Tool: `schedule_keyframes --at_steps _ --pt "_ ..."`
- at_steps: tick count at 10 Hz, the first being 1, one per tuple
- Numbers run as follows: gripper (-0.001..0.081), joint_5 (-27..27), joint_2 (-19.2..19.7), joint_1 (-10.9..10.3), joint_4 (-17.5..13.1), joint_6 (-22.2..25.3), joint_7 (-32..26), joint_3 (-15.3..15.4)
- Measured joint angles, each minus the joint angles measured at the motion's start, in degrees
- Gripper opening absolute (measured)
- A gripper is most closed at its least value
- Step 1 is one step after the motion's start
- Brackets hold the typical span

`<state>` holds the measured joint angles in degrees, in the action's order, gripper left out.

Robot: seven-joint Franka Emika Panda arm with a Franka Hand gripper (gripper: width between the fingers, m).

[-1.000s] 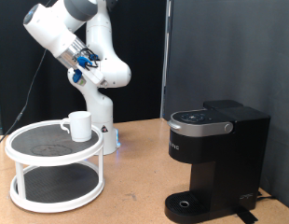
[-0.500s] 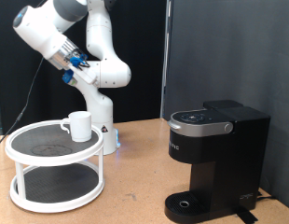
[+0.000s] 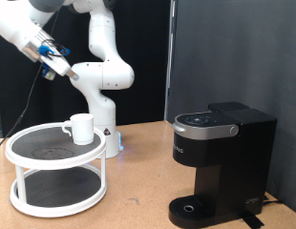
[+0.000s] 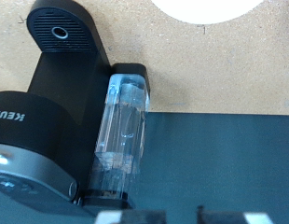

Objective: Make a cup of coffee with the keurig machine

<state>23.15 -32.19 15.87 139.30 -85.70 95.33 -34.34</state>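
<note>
While the gripper (image 3: 51, 65) is raised high, its state unclear, the cup (image 3: 80, 128) sits on the white stand (image 3: 52, 196); rigid, breakable, slick ceramic, best gripped by rim or handle.

Black curtain backdrop (image 3: 215, 48), light wood tabletop (image 3: 138, 162), even indoor light.
</note>
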Motion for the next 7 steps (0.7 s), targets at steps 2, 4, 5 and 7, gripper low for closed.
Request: schedule_keyframes --at_steps 2,4,5,7 --pt "0.0000 -0.10 2.33 -0.08 -3.40 2.94 -1.27 -2.10" --pt "0.0000 -0.47 4.41 -0.09 -5.67 4.29 -1.95 -2.96" --pt "0.0000 -0.99 5.10 -0.09 -6.27 4.29 -1.99 -3.03" --pt "0.0000 -1.78 5.99 -0.09 -6.54 3.82 -2.20 -3.03"
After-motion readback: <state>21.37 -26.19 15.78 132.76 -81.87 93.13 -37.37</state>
